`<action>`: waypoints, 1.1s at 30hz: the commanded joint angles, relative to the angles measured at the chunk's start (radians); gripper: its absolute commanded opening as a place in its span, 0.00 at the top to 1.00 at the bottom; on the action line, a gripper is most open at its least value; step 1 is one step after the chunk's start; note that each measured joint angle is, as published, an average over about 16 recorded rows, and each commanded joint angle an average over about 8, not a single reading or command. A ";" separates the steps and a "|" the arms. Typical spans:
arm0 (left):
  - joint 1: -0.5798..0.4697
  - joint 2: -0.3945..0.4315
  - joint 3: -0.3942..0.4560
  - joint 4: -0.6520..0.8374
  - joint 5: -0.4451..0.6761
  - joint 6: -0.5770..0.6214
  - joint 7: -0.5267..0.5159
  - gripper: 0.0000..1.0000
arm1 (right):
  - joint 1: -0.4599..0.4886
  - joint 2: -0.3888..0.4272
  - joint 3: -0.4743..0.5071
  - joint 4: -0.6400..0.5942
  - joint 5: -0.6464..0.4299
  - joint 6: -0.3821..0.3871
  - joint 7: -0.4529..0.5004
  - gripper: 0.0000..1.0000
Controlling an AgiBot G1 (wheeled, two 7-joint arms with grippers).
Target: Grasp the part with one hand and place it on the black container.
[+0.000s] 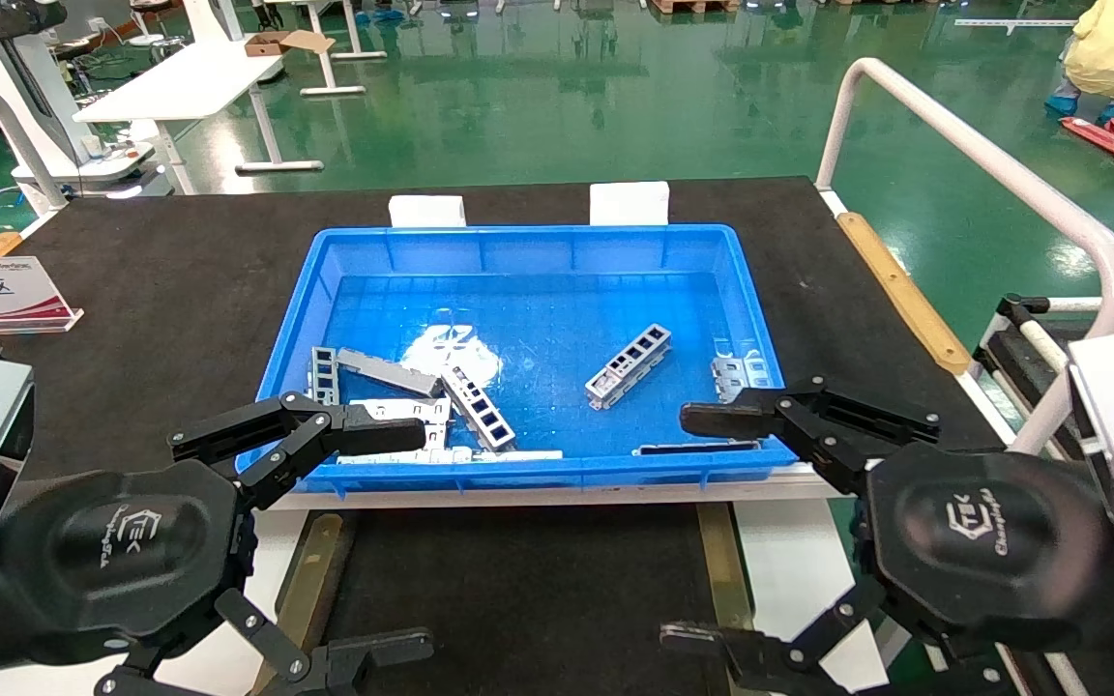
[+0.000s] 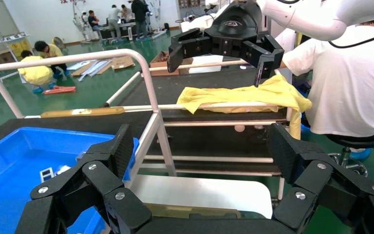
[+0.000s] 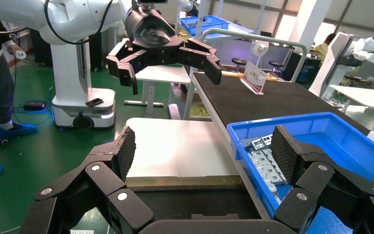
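Several silver-grey ladder-like parts lie in the blue bin [image 1: 528,251]. One part [image 1: 628,365] lies alone right of the middle, and another [image 1: 478,406] sits in a pile at the front left. The black container [image 1: 518,590] lies below the bin's front edge, between two brownish-gold strips. My left gripper [image 1: 402,541] hovers open over the container's left side, holding nothing. My right gripper [image 1: 692,527] hovers open over its right side, also holding nothing. In the left wrist view my left gripper [image 2: 202,151] shows wide-spread pads. The right wrist view shows my right gripper [image 3: 202,151] likewise, beside parts [image 3: 265,158] in the bin.
The bin rests on a large black table mat [image 1: 161,290] with a sign stand [image 1: 1,295] at the far left. A white tube rail [image 1: 982,164] runs along the right side. White plates [image 1: 789,570] flank the container. People work on the green floor beyond.
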 commanded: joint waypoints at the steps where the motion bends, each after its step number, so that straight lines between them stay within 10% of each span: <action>1: 0.000 0.000 0.000 0.000 0.000 0.000 0.000 0.00 | 0.000 0.000 0.000 0.000 0.000 0.000 0.000 0.00; 33: 0.000 0.000 0.000 0.000 0.000 0.000 0.000 0.00 | 0.000 0.000 0.000 0.000 0.000 0.000 0.000 0.00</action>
